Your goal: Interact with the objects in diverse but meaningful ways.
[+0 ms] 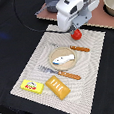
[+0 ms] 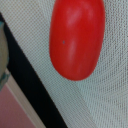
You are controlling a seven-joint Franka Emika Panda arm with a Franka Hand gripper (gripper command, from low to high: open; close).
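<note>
Exterior view first: a dark table point(image 1: 11, 42) carries a pale woven placemat point(image 1: 93, 54), and the white Franka arm point(image 1: 75, 6) reaches down over the mat's far edge. Its gripper point(image 1: 73, 30) sits low over the red tomato point(image 1: 77, 34), which lies on the mat directly beneath the fingers; the jaws stand wide apart above the tomato and are not pressed onto it.

Behind the jaws, beyond the mat, a brownish board point(image 1: 101, 15) holds the dark grey pan towards the exterior view's left, partly covered by the arm, and a pale bowl point(image 1: 110, 4) at the exterior view's right edge.

On the near side of the jaws, well apart from them, a round tan plate point(image 1: 55, 54) rests in the middle of the mat with the white-blue fish point(image 1: 61, 58) lying on it. A wooden-handled knife point(image 1: 74, 48) lies between the plate and the tomato, and a wooden-handled fork point(image 1: 59, 72) lies just beyond the plate's near rim. Farthest from the jaws, at the mat's near end, sit the orange ridged biscuit block point(image 1: 58, 86) and, beside it towards the exterior view's left, the yellow red-marked packet point(image 1: 31, 86).

Wrist view: the tomato point(image 2: 76, 37) fills much of the picture, glossy and blurred, lying on the mat's weave point(image 2: 105, 100). A fingertip shows at its left edge.
</note>
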